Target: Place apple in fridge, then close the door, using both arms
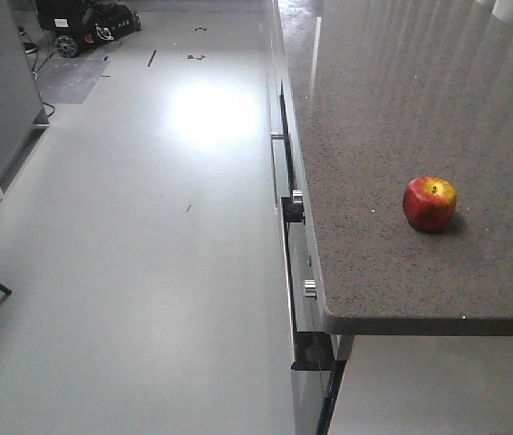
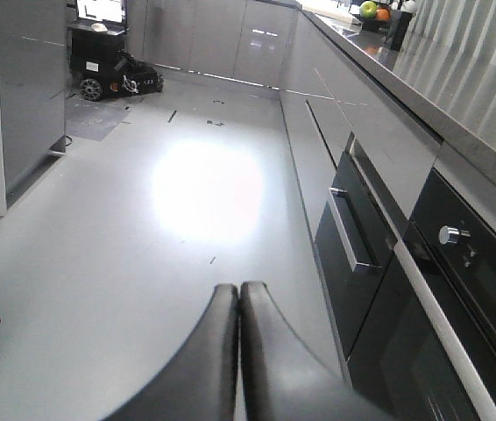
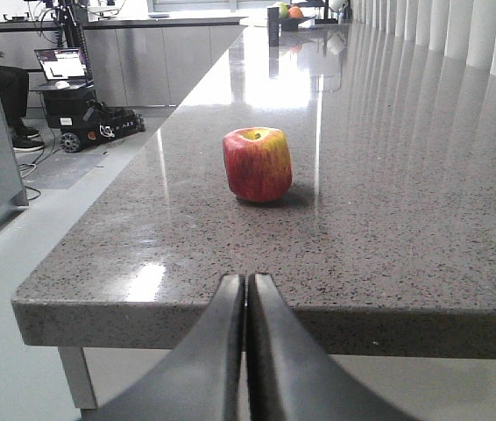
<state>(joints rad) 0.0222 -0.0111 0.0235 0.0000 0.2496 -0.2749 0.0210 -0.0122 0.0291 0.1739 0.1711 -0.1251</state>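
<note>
One apple (image 1: pixel 430 204) is set upright on the speckled grey table (image 1: pixel 392 100), near its front edge. The left claw (image 2: pixel 238 289) is pressed together, nothing held, above the floor (image 2: pixel 143 219). The right claw (image 3: pixel 248 279) is likewise pressed together, empty, faced toward the apple.

Bare countertop (image 3: pixel 406 219) surrounds the apple (image 3: pixel 258 165) on every side.

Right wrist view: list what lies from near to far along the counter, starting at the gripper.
Right gripper, fingers pressed together → front edge of the speckled grey countertop → apple, standing alone on the counter → dark upright box and green and orange fruit at the far end.
</note>
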